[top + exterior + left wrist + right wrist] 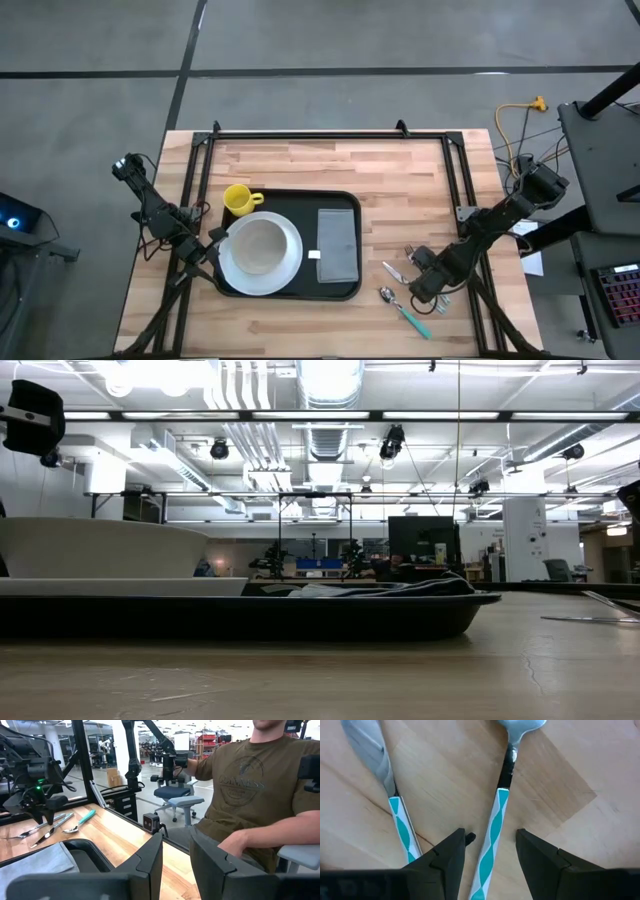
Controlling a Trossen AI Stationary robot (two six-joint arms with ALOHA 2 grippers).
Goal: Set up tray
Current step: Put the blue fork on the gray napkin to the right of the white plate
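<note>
The black tray [300,203] lies mid-table, carrying a white plate [260,250], a yellow mug [238,199] and a grey napkin [338,243]. To its right, on the wood, lie a teal-handled spoon [398,304] and a knife [370,755]. My right gripper [425,288] hovers low over them, open. Its fingers stand on either side of a fork's handle [495,825] without visibly touching it. My left gripper [212,243] is open at the tray's left rim beside the plate and holds nothing [176,850].
A black frame [300,134] runs around the table's far and side edges. A person [250,785] sits just off the table's near side. Bare wood lies between the tray and the near edge. In the low view the tray [250,615] fills the foreground.
</note>
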